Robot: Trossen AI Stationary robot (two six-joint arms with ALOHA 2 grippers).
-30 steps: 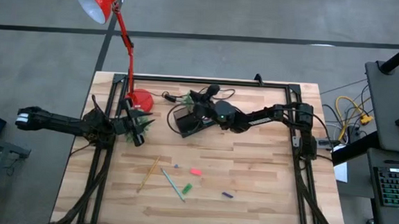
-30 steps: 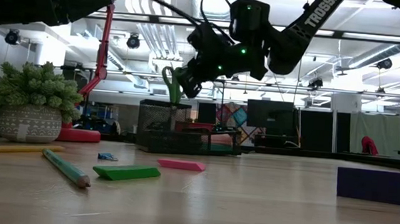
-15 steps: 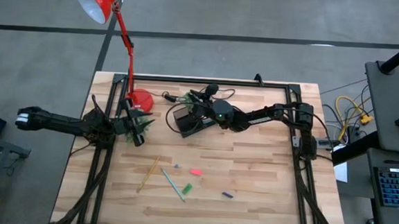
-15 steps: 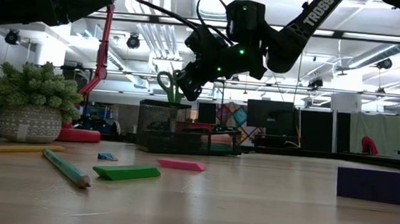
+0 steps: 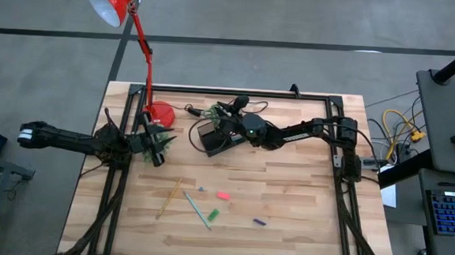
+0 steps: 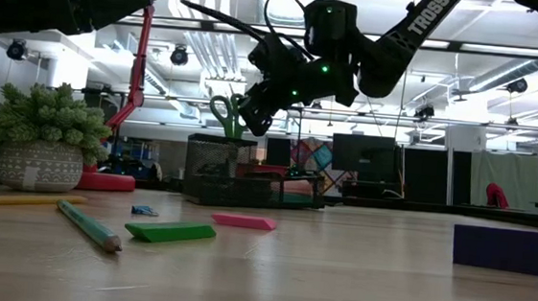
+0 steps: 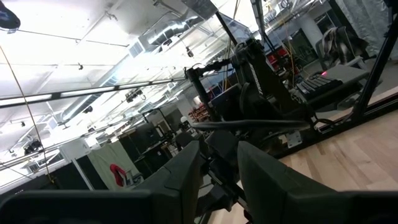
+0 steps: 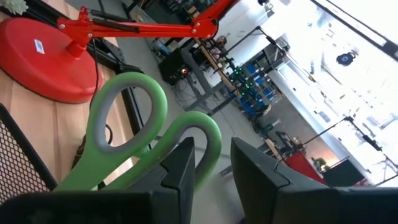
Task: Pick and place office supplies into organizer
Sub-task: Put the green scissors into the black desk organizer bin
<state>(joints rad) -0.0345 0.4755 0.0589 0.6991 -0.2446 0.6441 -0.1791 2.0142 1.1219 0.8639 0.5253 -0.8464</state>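
High view, light wooden table (image 5: 286, 202), grey floor, red lamp (image 5: 112, 0), right end effector (image 5: 221, 121) released above scissors (image 8: 134, 140), left unclear.

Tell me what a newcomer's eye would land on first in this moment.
Probably the red lamp leaning out past the table's far left corner. Next, the right gripper poised above the black organizer at the far middle, with the green-handled scissors standing in it, handles up by the fingers. Small supplies, like the pink piece, lie scattered on the near table.
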